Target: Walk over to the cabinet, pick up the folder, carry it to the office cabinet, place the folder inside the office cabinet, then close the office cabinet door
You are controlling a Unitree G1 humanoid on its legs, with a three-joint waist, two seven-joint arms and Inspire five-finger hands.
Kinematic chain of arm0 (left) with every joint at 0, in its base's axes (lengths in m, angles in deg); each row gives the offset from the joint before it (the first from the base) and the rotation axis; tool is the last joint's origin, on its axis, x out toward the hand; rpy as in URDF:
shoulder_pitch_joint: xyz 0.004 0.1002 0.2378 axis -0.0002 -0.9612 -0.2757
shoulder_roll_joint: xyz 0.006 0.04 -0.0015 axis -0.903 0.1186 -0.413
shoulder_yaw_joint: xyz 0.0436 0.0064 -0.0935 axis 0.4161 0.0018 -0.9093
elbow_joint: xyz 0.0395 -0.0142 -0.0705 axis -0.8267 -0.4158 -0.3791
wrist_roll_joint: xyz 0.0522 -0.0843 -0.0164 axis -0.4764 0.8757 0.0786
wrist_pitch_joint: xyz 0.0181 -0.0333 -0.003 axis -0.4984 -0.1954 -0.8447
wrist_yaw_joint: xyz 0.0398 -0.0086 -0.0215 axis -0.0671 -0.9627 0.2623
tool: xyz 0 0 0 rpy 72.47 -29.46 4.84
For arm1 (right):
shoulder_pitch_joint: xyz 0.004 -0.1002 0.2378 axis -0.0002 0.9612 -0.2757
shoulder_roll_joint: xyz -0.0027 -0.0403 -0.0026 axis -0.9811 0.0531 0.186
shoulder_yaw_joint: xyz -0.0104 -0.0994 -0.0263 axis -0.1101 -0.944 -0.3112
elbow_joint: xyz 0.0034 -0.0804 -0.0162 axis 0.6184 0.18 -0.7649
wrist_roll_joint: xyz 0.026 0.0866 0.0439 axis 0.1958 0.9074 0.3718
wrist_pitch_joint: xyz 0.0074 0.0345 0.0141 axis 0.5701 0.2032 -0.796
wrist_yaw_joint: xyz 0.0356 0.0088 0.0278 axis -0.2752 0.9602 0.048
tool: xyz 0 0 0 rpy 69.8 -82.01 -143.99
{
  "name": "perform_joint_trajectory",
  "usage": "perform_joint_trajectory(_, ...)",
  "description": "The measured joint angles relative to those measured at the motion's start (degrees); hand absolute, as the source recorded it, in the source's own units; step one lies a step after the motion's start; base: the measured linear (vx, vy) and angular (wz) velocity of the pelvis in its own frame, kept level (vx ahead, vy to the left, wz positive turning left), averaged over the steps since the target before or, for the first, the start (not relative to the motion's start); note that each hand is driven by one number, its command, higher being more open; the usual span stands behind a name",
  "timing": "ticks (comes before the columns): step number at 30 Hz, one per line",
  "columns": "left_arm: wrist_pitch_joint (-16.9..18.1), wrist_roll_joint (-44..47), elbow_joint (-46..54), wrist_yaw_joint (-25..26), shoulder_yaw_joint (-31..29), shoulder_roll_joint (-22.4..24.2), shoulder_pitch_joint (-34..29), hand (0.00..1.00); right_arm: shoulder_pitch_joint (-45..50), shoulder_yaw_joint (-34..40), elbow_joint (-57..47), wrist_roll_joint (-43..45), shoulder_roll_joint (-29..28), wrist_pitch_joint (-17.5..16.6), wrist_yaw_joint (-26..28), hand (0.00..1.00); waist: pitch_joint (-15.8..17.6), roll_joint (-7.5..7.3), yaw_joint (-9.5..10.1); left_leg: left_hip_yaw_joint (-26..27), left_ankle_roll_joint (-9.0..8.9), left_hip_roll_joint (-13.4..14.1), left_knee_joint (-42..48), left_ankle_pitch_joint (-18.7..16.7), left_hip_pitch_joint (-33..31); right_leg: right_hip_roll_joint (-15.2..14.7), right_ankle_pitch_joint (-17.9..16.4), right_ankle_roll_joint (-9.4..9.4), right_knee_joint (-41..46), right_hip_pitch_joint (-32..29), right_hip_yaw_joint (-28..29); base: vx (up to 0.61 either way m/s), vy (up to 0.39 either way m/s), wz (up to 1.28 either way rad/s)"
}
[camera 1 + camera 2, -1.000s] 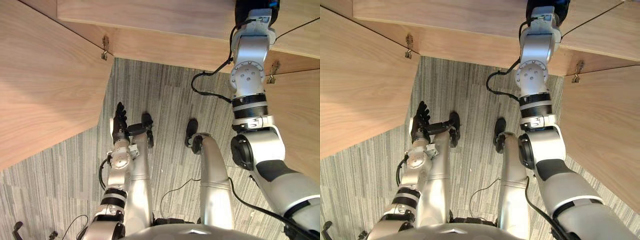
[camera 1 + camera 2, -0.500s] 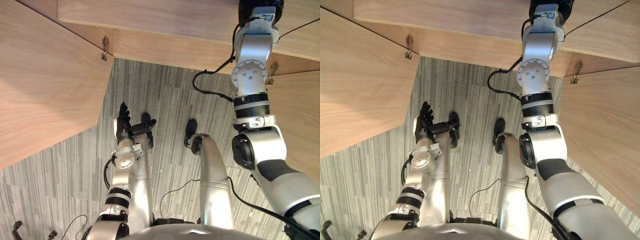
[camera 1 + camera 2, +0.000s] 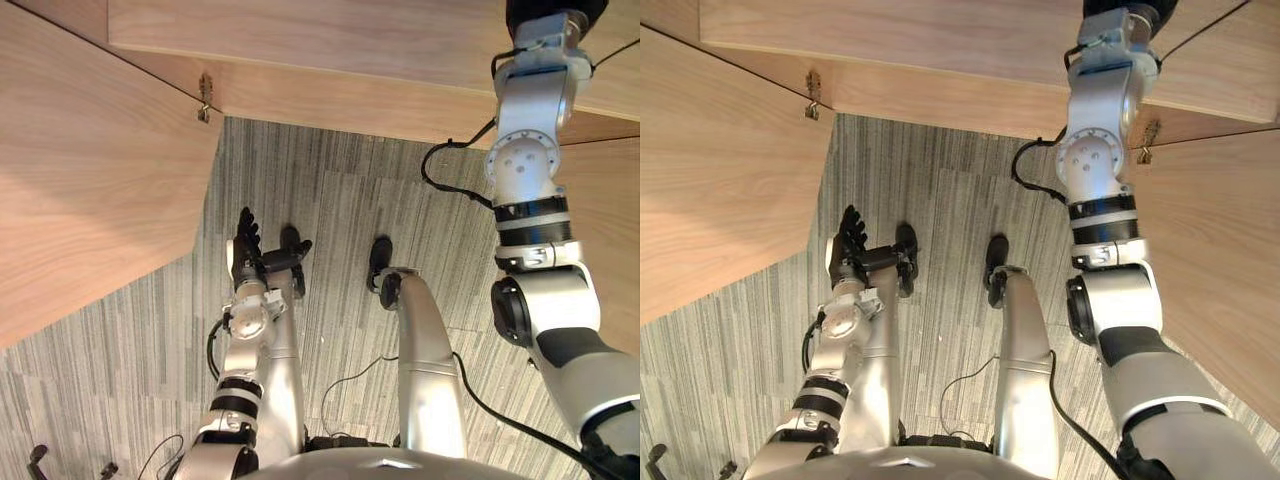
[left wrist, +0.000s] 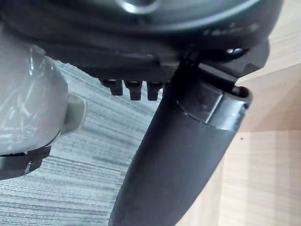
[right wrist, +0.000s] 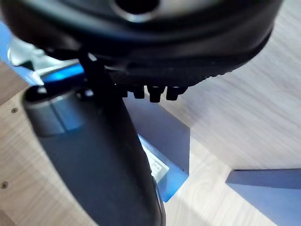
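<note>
- You are standing on grey striped carpet (image 3: 330, 190), close up to the office cabinet (image 3: 300, 40). Its left door (image 3: 90, 180) and right door (image 3: 1210, 260) are both swung wide towards you, which leaves the inside free to reach.
- Your right arm reaches far forward and up into the cabinet, with the right hand (image 3: 1120, 8) at its far end over the wood.
- The folder (image 5: 162, 136), dark blue with a brighter blue edge, is inside the cabinet. It seems to lie on the pale shelf board (image 5: 207, 197), with another dark blue piece (image 5: 268, 181) just beside it.
- Your right hand's fingers look extended rather than curled, and the thumb stretches over the folder's edge. I see no pinch on it, so I judge the hand apart and the folder set down.
- Your left hand (image 3: 245, 250) hangs low on the left with its fingers straight, holding nothing. It is probably parked there to stay clear of the left door.
- The placing looks done; both doors remain to be shut.
</note>
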Motion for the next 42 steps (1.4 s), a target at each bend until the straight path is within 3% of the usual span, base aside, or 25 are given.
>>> perform_joint_trajectory(4,0.04,-0.01,-0.03,-0.99,-0.04,-0.69,-0.14,1.0,3.31,-1.84,-0.04,-0.96,3.73,1.17,3.09,1.0,0.27,-0.48,-0.45,0.33,0.06,0.16,-0.83,0.03,0.53,0.13,0.54,0.28,-1.49,0.7,0.14,0.02,0.065,-0.04)
perform_joint_trajectory(16,-0.05,0.0,-0.64,-1.85,-0.03,-1.92,-0.2,1.0,11.33,-2.11,-6.15,4.84,5.22,2.14,7.63,1.0,0.84,-1.53,-0.49,1.47,0.08,0.84,-2.06,0.03,2.68,0.5,1.16,0.62,-3.5,2.64,0.44,0.01,0.052,-0.04)
perform_joint_trajectory(20,-0.01,-0.01,-0.36,-2.3,-0.03,-2.5,-0.24,1.0,15.02,-6.46,-8.27,4.32,11.53,3.5,9.99,1.0,1.04,-1.91,-0.62,1.74,0.1,0.98,-2.24,0.03,2.7,0.55,1.3,0.67,-3.82,2.68,0.48,0.02,0.055,-0.03)
perform_joint_trajectory(28,0.61,-0.01,-0.06,-3.95,0.15,-4.15,-1.6,1.0,20.34,-18.61,-10.87,-6.63,25.16,8.1,21.22,1.0,1.54,-2.84,-1.24,1.68,0.33,1.18,-3.43,-0.11,4.35,0.66,1.38,0.58,-5.47,4.75,-0.03,0.03,0.037,0.01)
perform_joint_trajectory(31,1.23,-0.05,-0.78,-4.66,0.76,-4.77,-2.05,1.0,21.01,-20.3,-11.03,-12.18,28.71,8.11,23.7,1.0,1.57,-2.9,-1.15,2.01,0.68,1.08,-4.08,-0.31,5.47,0.48,1.41,0.63,-6.49,6.15,-0.07,0.05,0.057,0.02)
perform_joint_trajectory(36,1.88,-0.09,-2.1,-5.08,2.17,-6.26,-2.05,1.0,20.8,-22.66,-12.31,-19.75,34.37,7.75,25.25,1.0,1.37,-3.22,-0.83,3.25,0.82,1.12,-4.64,-0.39,5.98,0.07,1.46,0.73,-6.92,6.51,0.1,0.04,0.046,0.0)
perform_joint_trajectory(42,2.17,-0.16,-3.36,-5.62,2.33,-6.65,-2.1,1.0,20.82,-24.86,-12.46,-29.72,35.88,7.27,24.97,1.0,0.99,-3.75,-0.65,4.19,1.08,1.26,-5.02,-0.54,7.2,-0.21,1.49,0.77,-7.5,7.67,0.08,0.04,0.029,0.0)
